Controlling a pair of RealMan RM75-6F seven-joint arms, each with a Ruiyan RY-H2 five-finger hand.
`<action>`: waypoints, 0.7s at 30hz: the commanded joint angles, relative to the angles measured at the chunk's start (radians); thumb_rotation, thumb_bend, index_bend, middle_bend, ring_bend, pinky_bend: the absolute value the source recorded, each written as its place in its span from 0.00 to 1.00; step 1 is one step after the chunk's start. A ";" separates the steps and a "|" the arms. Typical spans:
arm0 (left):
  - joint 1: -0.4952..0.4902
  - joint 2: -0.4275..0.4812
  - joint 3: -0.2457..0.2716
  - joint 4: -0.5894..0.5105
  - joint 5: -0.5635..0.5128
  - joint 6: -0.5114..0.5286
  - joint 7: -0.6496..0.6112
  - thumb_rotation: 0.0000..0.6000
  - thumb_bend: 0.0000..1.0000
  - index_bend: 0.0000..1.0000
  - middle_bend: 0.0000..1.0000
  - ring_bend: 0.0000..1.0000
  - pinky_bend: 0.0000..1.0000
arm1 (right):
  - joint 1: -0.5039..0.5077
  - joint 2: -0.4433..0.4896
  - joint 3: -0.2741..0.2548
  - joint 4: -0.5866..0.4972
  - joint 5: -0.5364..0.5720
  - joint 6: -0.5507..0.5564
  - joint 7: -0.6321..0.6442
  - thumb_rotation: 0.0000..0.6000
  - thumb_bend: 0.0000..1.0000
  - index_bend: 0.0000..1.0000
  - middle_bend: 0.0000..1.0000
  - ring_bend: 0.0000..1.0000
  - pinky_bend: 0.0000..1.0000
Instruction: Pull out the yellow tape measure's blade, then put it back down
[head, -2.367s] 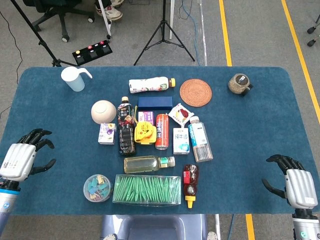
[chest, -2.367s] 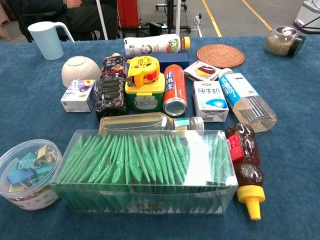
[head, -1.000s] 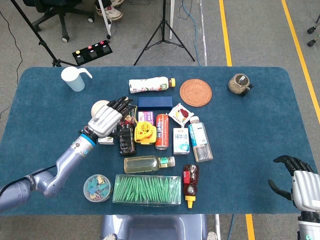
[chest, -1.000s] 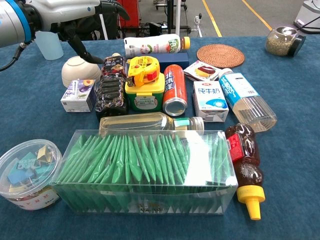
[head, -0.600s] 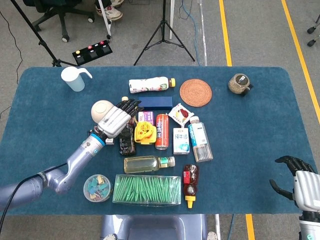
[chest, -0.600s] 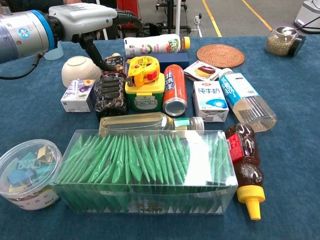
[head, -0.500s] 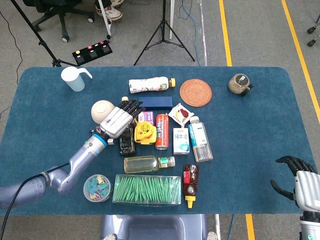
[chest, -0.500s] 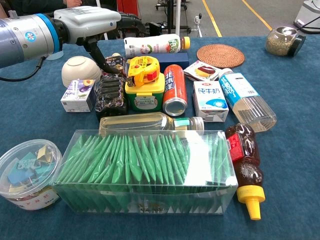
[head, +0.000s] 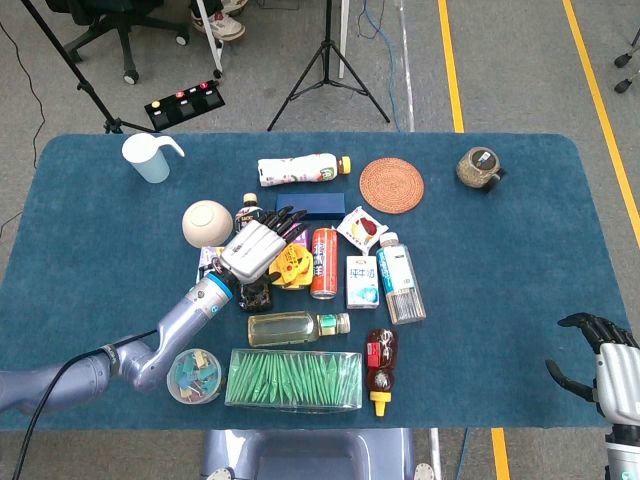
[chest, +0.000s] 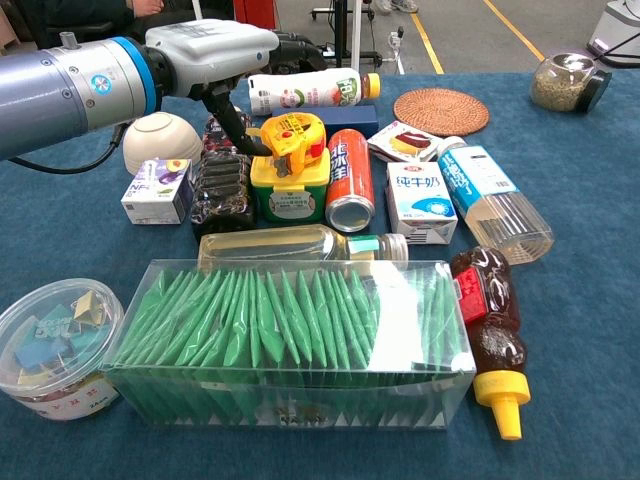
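Now left robot hand over tape measure

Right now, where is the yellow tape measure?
The yellow tape measure sits on a green-and-yellow box left of centre, between the dark bottle and the red can, with the left hand over it.

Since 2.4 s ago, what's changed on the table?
The left hand came in from the table's left edge, swept across the bowl and dark bottle, and now hovers over the yellow tape measure, fingers spread; a grip cannot be confirmed. The tape measure looks slightly tilted compared with before. The right hand drifted a little toward the near right corner, open. The other items stayed put.
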 joint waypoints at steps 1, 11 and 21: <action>-0.007 -0.004 -0.004 -0.008 -0.008 0.005 0.008 1.00 0.18 0.08 0.05 0.00 0.17 | -0.001 0.000 0.000 0.005 0.000 0.000 0.006 1.00 0.23 0.34 0.33 0.28 0.27; -0.043 -0.015 -0.014 -0.046 -0.060 -0.023 0.029 1.00 0.18 0.08 0.05 0.00 0.17 | -0.008 0.001 0.002 0.030 0.006 0.004 0.037 1.00 0.23 0.33 0.33 0.28 0.28; -0.079 -0.013 -0.015 -0.058 -0.148 -0.060 0.074 1.00 0.18 0.08 0.05 0.00 0.17 | -0.012 0.000 0.004 0.044 0.012 0.001 0.056 1.00 0.23 0.33 0.33 0.28 0.28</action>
